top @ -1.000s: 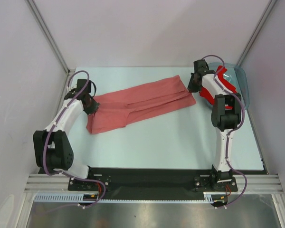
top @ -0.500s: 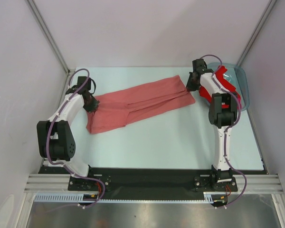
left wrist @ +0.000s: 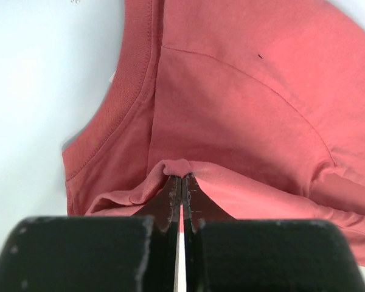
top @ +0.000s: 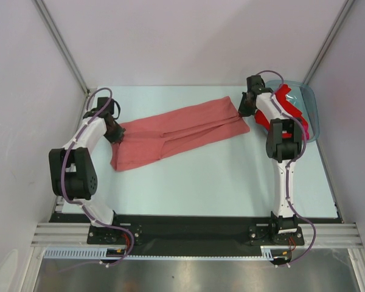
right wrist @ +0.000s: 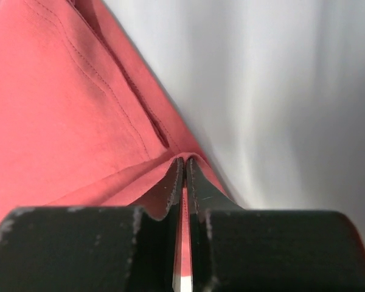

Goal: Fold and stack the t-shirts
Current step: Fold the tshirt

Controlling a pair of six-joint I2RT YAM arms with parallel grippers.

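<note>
Table [top: 219,182], left gripper [left wrist: 181,185] and right gripper [right wrist: 183,167] pinching salmon tee [top: 176,131], red tees [top: 285,92] in bin [top: 312,109]

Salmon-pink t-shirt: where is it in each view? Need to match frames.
Top external: salmon-pink t-shirt stretched diagonally across the table, far half, between the arms.
Left wrist: t-shirt fills upper right, ribbed collar at left, fold pinched in left end effector.
Right wrist: t-shirt fills the left, its edge pinched in right end effector.
Shared landmark: those two pinch points, the shirt's left and right ends in top external.
</note>
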